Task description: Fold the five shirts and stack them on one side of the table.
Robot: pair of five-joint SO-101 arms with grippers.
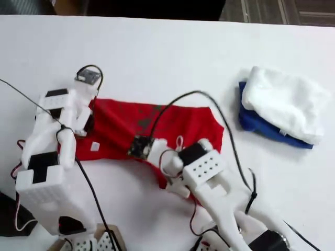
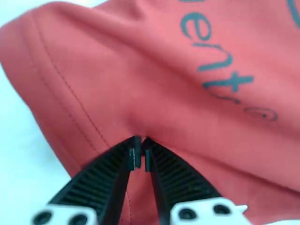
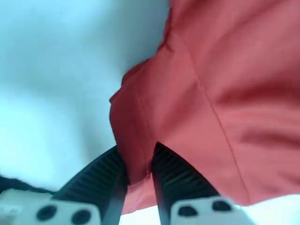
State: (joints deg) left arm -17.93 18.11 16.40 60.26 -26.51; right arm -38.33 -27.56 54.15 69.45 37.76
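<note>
From the high view, the white table [image 1: 157, 52] shows a broad bare band between the red shirt [image 1: 157, 123] and the far edge, and a narrower strip between the shirt and the stack at the right side. There a folded white shirt [image 1: 285, 102] lies on a blue shirt [image 1: 256, 123]. The red shirt lies flat mid-table, its long axis running side to side. The left arm [image 1: 52, 136] bends down over its left end, and the right arm [image 1: 209, 172] leans in over its near edge. In the left wrist view, the left gripper [image 2: 139, 150] has its fingers almost closed, pinching puckered red cloth near a stitched hem, with teal lettering [image 2: 220, 61] beyond. In the right wrist view, the right gripper [image 3: 138, 161] clamps a raised fold at the shirt's edge, with white table beside it.
</note>
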